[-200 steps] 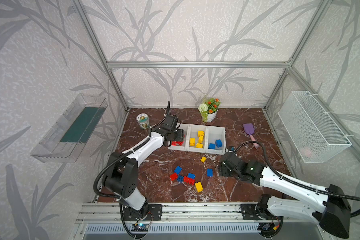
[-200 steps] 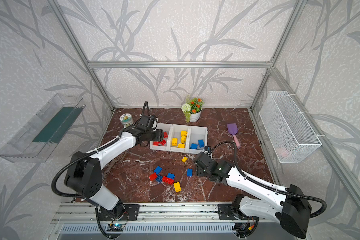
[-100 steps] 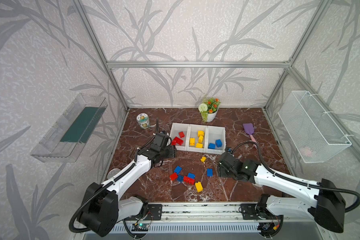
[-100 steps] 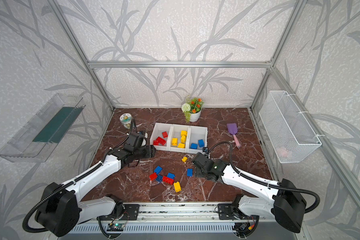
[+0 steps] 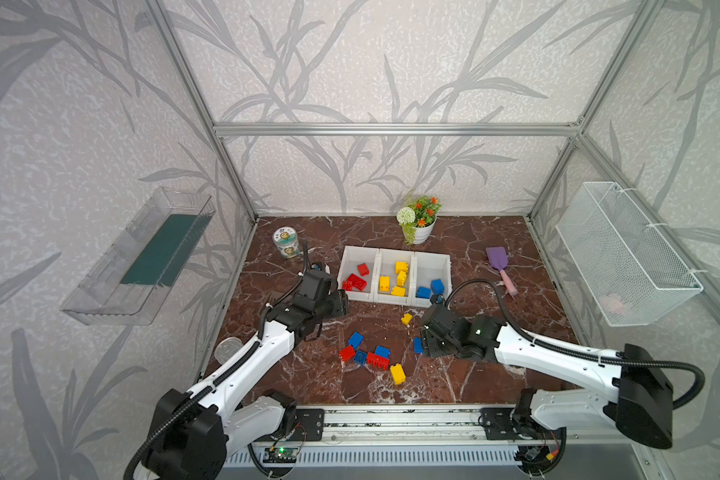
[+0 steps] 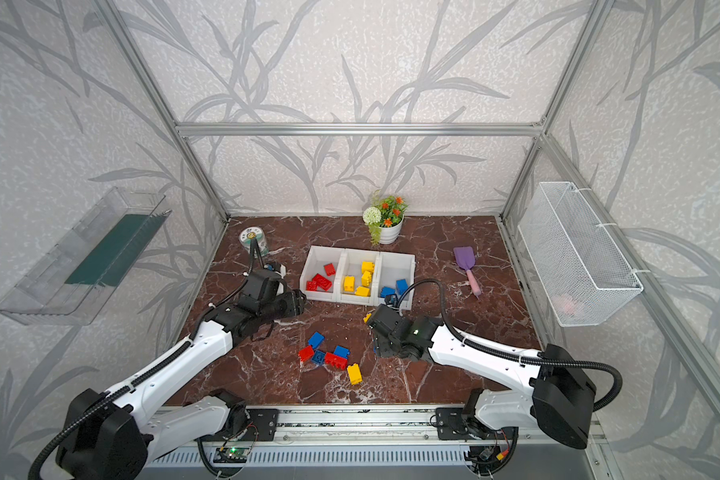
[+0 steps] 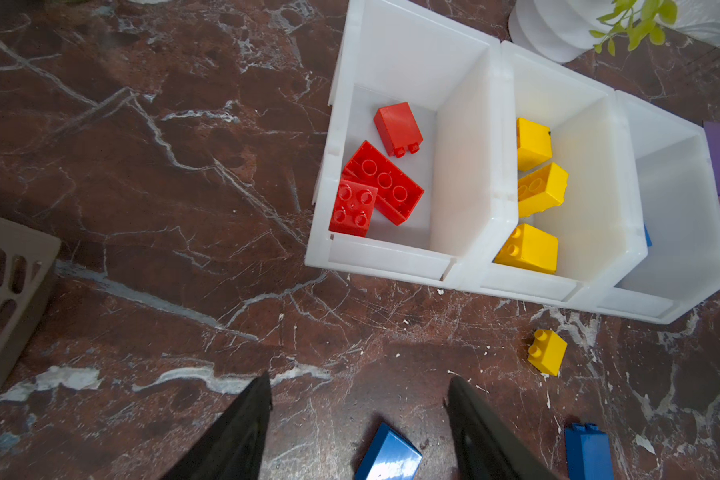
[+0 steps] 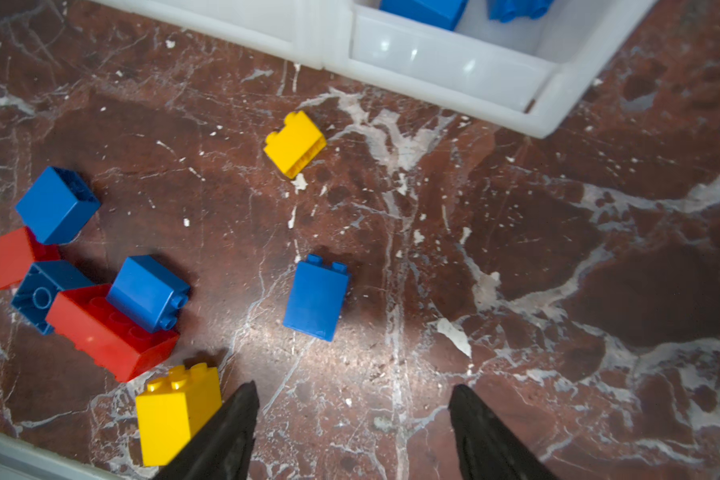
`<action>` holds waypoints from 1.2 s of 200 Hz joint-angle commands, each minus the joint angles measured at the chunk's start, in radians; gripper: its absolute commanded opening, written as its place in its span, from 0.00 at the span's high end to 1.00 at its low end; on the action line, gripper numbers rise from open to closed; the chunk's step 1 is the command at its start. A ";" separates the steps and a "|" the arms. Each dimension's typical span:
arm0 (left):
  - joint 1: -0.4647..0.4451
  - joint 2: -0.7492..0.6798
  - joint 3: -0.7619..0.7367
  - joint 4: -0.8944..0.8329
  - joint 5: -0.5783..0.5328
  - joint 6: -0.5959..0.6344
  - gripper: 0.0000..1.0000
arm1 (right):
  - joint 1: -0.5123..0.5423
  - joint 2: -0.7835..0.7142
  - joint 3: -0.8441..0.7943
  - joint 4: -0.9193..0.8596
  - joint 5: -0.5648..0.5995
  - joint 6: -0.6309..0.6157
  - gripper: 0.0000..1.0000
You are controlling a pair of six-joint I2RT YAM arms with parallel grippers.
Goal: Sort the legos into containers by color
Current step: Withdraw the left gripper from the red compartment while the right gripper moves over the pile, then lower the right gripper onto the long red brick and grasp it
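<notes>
Blue next: found 1 lone brick (image 5: 417, 345) just below centre of a top view, just left of right gripper (image 8: 352, 388), long axis pointing toward its spread, empty jaws. Noted left gripper (image 7: 358, 380) likewise released, farther off. Spotted bins (image 5: 433, 254) above.

In the left wrist view, a blue brick (image 7: 387, 455) and a second blue brick (image 7: 587, 451) run off the picture's edge. The end bin (image 7: 682, 199) hides all but a sliver of blue behind its wall. The right wrist view cuts off the bins (image 8: 445, 62) just past their fronts. In a top view the right arm (image 6: 408, 332) covers most of a yellow brick (image 6: 366, 318). The pink thing (image 5: 612, 301) in the wire basket (image 5: 641, 232) is too blurred to name.
</notes>
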 commanded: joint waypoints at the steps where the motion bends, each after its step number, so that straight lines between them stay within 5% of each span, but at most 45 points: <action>1: 0.005 -0.029 -0.021 -0.033 -0.054 -0.028 0.30 | 0.049 0.057 0.053 0.031 -0.039 -0.058 0.27; 51: 0.016 -0.090 -0.055 -0.055 -0.088 -0.040 0.30 | 0.160 0.275 0.202 0.058 -0.092 -0.139 0.27; 110: 0.029 -0.149 -0.087 -0.072 -0.090 -0.062 0.29 | 0.236 0.455 0.343 0.072 -0.116 -0.253 0.43; 240: 0.037 -0.176 -0.107 -0.071 -0.091 -0.060 0.29 | 0.238 0.552 0.379 0.063 -0.101 -0.290 0.68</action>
